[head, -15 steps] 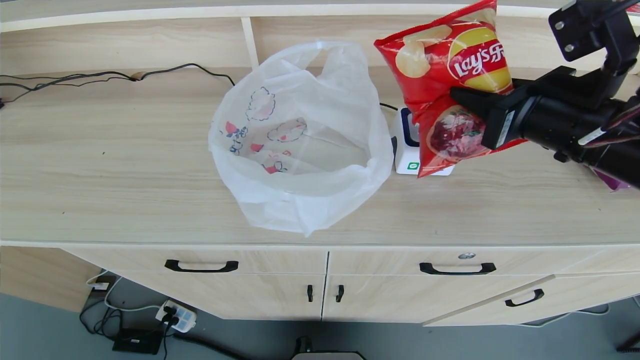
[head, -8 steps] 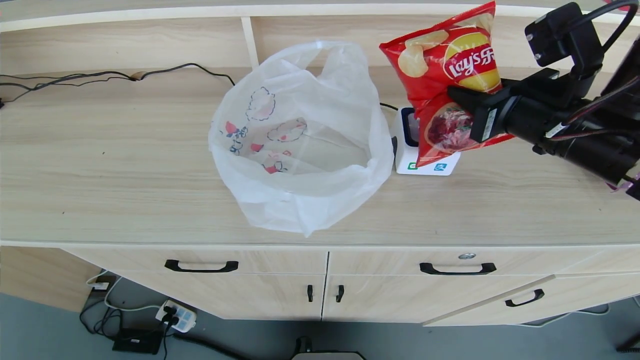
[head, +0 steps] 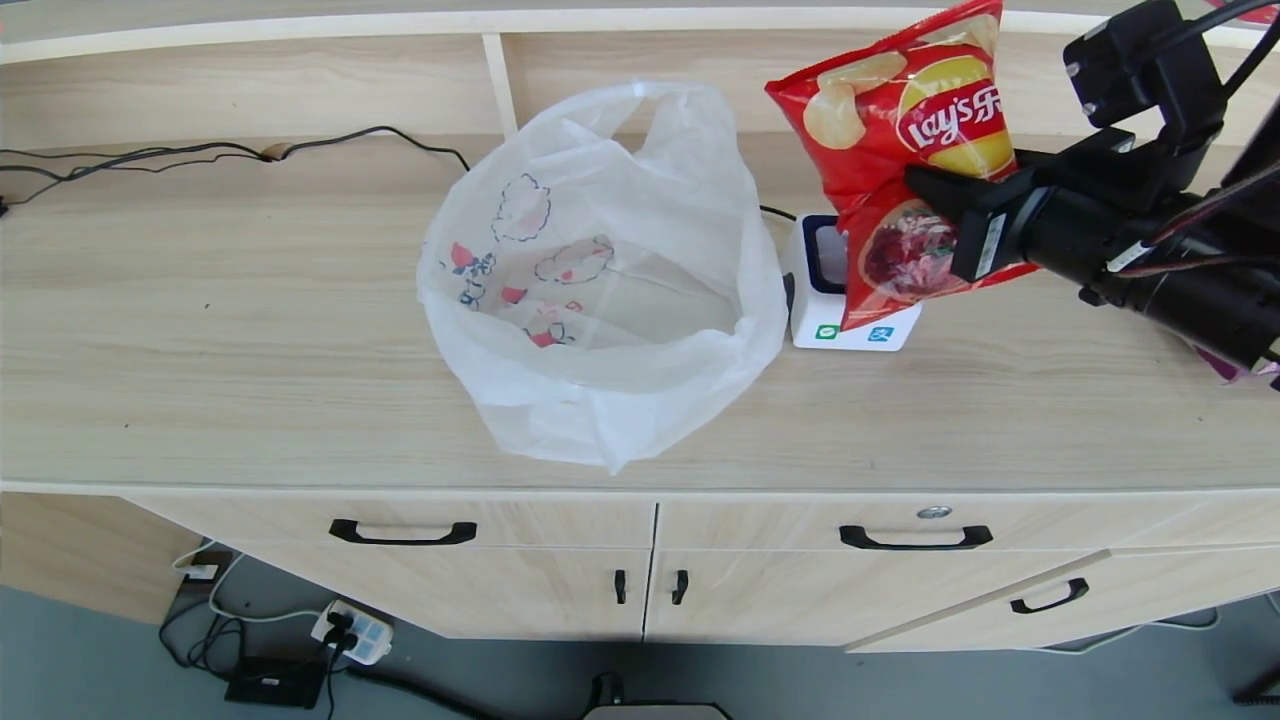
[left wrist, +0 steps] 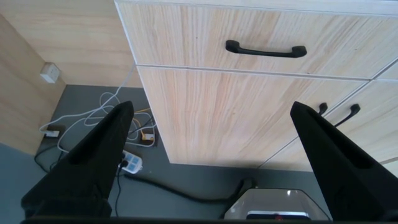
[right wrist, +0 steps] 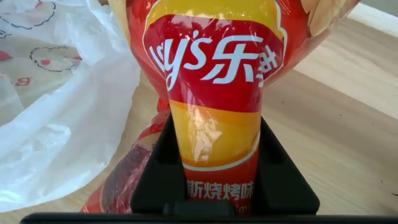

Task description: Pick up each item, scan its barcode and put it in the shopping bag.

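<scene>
The right gripper [head: 928, 200] has its fingers clamped on the chips [head: 900, 120]. It pinches the red packet across its middle, so the packet hangs upright in the air with its printed front toward the head camera. In the right wrist view the two black fingers [right wrist: 155, 168] press in on either side of the packet, which bulges above the grip.

The chips are held off the counter [head: 200, 330], just right of the bag [head: 600, 290]. Their lower end is in front of the scanner [head: 806, 305] (whether the two touch cannot be told). The scanner, a small white box with a dark window, stands on the counter just beside the bag's right edge.

The bag is thin white plastic with cartoon prints, and its mouth is open upward. A black cable [head: 300, 148] runs along the counter behind and left of the bag. Farther right of the bag, past the scanner, a purple thing [head: 1228, 366] peeks from under the right arm (too little shows to say what it is).

The left gripper [left wrist: 211, 109] hangs lower than the bag, below counter level, with its fingers wide apart and nothing between them. It faces the cabinet [left wrist: 205, 112] front with its black handle [left wrist: 265, 50]. A power strip [left wrist: 132, 163] lies on the floor beneath.
</scene>
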{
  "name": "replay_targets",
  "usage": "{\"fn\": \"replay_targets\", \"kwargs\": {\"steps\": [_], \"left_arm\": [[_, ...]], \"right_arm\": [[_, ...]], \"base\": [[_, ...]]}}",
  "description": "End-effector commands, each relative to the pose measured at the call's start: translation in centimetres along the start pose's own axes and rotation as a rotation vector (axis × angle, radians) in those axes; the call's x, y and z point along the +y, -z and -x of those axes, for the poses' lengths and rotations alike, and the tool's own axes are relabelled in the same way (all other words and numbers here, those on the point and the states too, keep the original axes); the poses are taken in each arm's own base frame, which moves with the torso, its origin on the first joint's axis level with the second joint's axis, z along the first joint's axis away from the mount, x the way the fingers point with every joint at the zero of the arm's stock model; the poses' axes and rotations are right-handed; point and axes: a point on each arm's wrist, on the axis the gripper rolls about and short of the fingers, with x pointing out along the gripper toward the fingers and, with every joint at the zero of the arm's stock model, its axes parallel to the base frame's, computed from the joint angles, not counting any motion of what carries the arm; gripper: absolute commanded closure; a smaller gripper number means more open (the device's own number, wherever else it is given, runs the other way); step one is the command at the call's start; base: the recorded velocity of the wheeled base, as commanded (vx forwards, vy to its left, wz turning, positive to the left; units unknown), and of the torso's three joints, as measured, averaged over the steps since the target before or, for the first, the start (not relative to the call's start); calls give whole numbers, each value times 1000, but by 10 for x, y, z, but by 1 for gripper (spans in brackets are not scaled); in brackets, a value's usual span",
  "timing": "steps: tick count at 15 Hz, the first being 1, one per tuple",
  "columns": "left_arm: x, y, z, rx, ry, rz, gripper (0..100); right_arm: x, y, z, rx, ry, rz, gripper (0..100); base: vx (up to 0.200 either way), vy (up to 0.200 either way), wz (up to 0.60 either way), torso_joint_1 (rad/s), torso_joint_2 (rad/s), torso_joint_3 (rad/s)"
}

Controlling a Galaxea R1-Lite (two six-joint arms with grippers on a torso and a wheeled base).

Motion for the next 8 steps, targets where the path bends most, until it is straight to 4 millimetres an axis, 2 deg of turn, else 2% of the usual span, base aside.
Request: {"fn": "replay_targets", "kwargs": {"steps": [1, 4, 8], "left_arm": [[0, 0, 0, 2, 0, 0, 0], [0, 0, 0, 2, -1, 0, 0], [0, 0, 0, 1, 0, 0, 0]], "right_arm": [[-4, -16, 19, -47, 9, -18, 100], [-9, -35, 66, -78, 17, -65, 100], [-7, -57, 99, -84, -38, -188, 100]], "base": [[0, 0, 0, 0, 0, 0], [0, 0, 0, 0, 0, 0], [0, 0, 600, 0, 1, 4]]}}
